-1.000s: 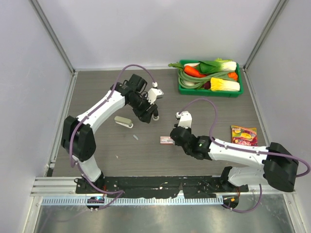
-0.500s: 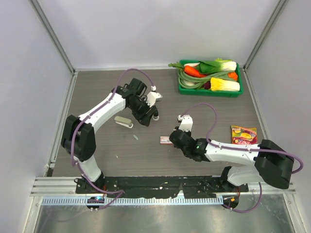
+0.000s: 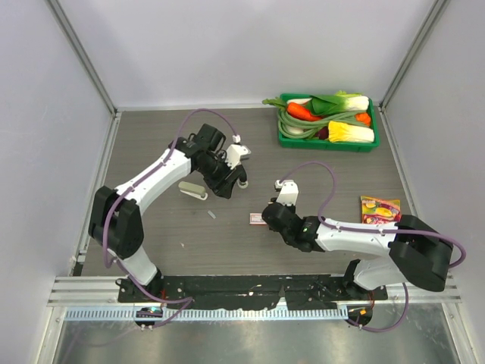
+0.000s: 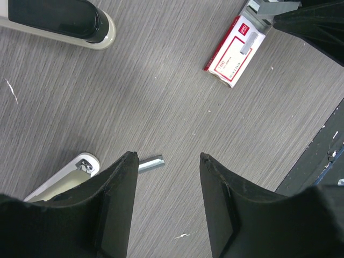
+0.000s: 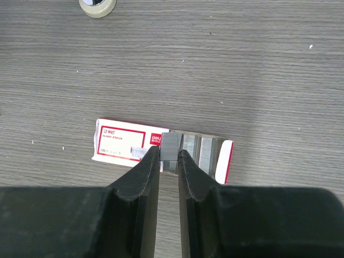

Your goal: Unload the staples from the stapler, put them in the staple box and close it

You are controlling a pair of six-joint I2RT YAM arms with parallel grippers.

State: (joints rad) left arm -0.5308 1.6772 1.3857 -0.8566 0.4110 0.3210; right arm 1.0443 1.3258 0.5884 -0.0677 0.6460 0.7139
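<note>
The stapler lies left of centre, beige over white; its metal-tipped end shows low left in the left wrist view. The staples, a short silvery strip, lie loose on the table below it. In the left wrist view the strip sits right beside my left fingertip. My left gripper is open and empty above the table. My right gripper is closed on a grey staple block in the open pink-and-white box.
A dark oblong thing with a beige rim lies at the top left of the left wrist view; a beige rounded end shows beyond the box. A green tray of vegetables stands at the back right. A snack packet lies right.
My left gripper has drifted a little left and down. My right gripper has moved down onto the box. The stapler and the strip have not moved.
</note>
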